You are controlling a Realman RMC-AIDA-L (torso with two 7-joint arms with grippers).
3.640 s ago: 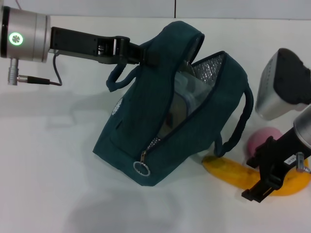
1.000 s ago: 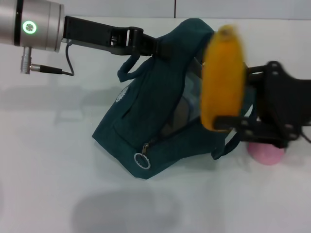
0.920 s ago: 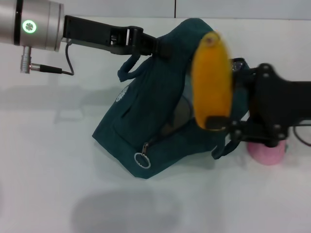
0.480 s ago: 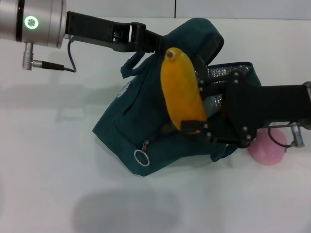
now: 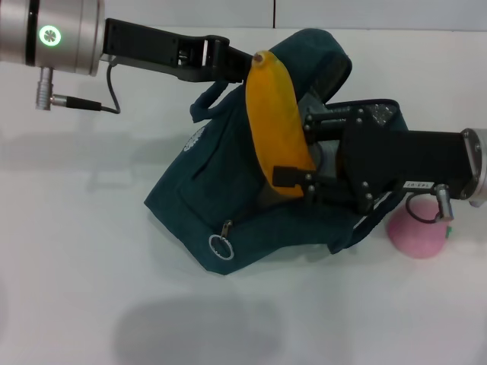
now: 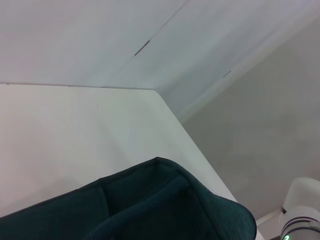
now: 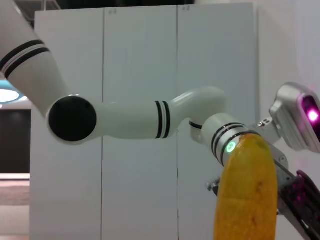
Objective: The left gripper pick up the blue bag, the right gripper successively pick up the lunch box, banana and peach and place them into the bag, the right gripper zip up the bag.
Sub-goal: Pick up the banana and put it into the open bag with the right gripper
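1. Yellow-orange against dark teal: the banana (image 5: 275, 129) stands nearly on end at centre frame in the head view, clenched near its lower end by the right hand (image 5: 300, 176), whose black fingers close on either side of the fruit.

2. The bag (image 5: 228, 190) sits on the white surface (image 5: 91, 251) across the middle of the frame. Its top is drawn up toward the upper left by the left hand (image 5: 236, 67), which appears clamped on the fabric or a handle at the bag's peak; the exact grip point is hidden behind the banana's tip.

3. Silver foil lining shows just right of the banana, so the mouth is open. The zip ring pull (image 5: 221, 247) hangs low at the bag's near corner.

4. The peach (image 5: 417, 226) rests on the surface at lower right, just beside the bag and under the right arm. The lunch box cannot be made out here; it may lie inside, behind the hand and fruit.

5. The right wrist view shows the banana (image 7: 247, 192) rising at the lower right of its frame; the left wrist view shows only the bag's upper edge (image 6: 165, 200).

6. Judged from this, the banana step is in hand. Next, the right hand would need to tip the fruit lower into the opening and let go, then clear the bag and turn to the peach.
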